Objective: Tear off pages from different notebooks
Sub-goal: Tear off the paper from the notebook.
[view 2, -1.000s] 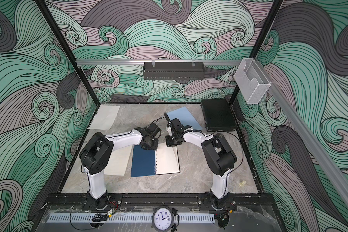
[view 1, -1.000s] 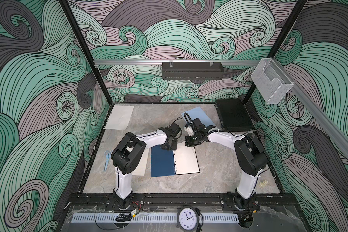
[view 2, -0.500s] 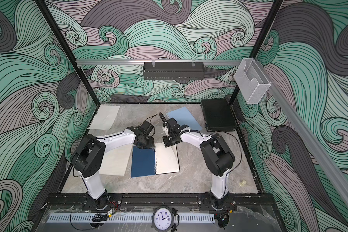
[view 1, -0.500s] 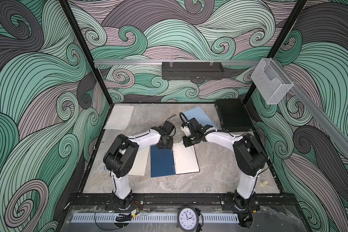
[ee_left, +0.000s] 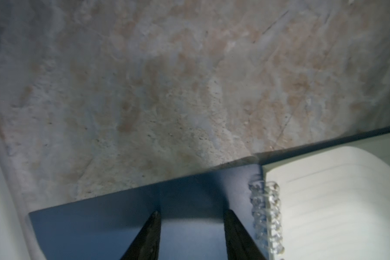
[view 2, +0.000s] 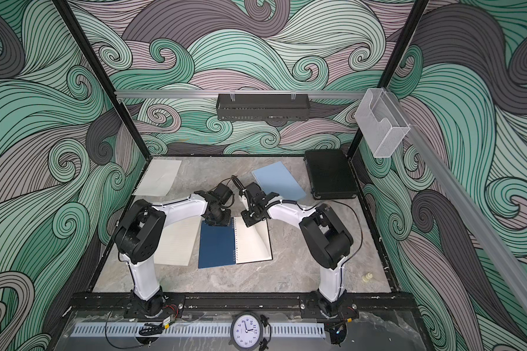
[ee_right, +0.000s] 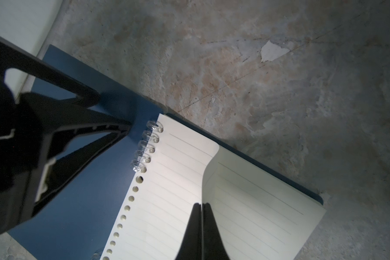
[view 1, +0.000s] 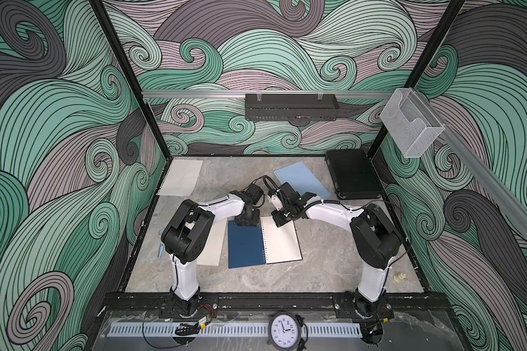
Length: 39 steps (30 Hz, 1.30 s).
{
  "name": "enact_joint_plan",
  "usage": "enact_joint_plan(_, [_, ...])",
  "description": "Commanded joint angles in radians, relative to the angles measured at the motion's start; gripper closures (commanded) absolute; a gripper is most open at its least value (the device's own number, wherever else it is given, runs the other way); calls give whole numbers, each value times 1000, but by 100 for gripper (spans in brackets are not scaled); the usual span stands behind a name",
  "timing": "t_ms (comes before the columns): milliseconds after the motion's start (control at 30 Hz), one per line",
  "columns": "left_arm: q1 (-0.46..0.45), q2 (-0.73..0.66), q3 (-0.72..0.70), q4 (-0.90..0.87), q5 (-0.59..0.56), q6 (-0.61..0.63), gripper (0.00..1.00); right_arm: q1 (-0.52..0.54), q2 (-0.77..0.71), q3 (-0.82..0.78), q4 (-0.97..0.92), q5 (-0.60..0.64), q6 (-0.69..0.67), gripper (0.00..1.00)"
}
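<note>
A navy notebook [view 1: 245, 243] [view 2: 216, 246] lies open mid-table, its cover folded to the left. My left gripper [view 1: 246, 221] [ee_left: 191, 213] stands open, both fingertips [ee_right: 126, 128] down on that cover beside the clear spiral [ee_left: 266, 216]. My right gripper [view 1: 279, 223] [ee_right: 202, 204] is shut on the top lined page [ee_right: 167, 180] [view 2: 253, 243], which curls upward. Several of its punched holes are free of the rings. A light blue notebook [view 1: 301, 179] [view 2: 279, 180] lies behind the grippers. A cream lined notebook [view 2: 174, 243] sits partly under my left arm. A loose page [view 1: 180, 177] rests at the back left.
A flat black case [view 1: 353, 174] [view 2: 329, 174] lies at the back right. Light blue scissors [view 1: 159, 250] peek out by the left wall. A small white object [view 1: 399, 277] sits front right. A paper scrap [ee_right: 273, 53] lies on the table beyond the notebook.
The left arm's elbow has shifted slightly and its jaws have narrowed a little over the navy cover. The right gripper has stayed shut at the page's far edge.
</note>
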Motion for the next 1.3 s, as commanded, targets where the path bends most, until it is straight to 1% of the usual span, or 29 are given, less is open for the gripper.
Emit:
enact_joint_plan(0, [7,61,3,-112,-39,-10,55,11,-51,-14,37,29,-25,100])
enact_joint_plan(133, [6,77,-27,-128,-40,-29,55,24,-74,-35,48,34,-25,100])
enact_joint_plan(167, [6,84,-34,-128,-40,-32,55,27,-81,-43,82,38,-25,100])
enact_joint_plan(367, [7,114,-69,-121,-35,-46,56,48,-123,-97,154,36,-37,100])
enact_joint_plan(500, [8,160,-82,-129,-20,-58,56,76,-179,-166,216,29,-63,100])
enact_joint_plan(567, [8,182,-99,-122,-16,-65,56,100,-224,-220,268,17,-88,100])
enact_joint_plan(667, [11,212,-128,-93,0,-89,56,181,-305,-337,371,-69,-195,100])
enact_joint_plan(733, [13,220,-153,-59,19,-105,56,250,-341,-407,428,-41,-257,100])
enact_joint_plan(867, [14,236,-182,-18,42,-126,57,273,-329,-381,374,-17,-282,100])
enact_joint_plan(967, [15,237,-188,-8,44,-130,57,286,-349,-389,390,7,-286,100])
enact_joint_plan(1100, [15,237,-187,-6,43,-131,58,310,-377,-387,373,7,-285,100])
enact_joint_plan(1200, [16,242,-184,-8,39,-131,59,378,-411,-386,354,13,-268,100])
enact_joint_plan(1267, [17,242,-182,-7,40,-127,59,449,-442,-396,349,13,-240,100])
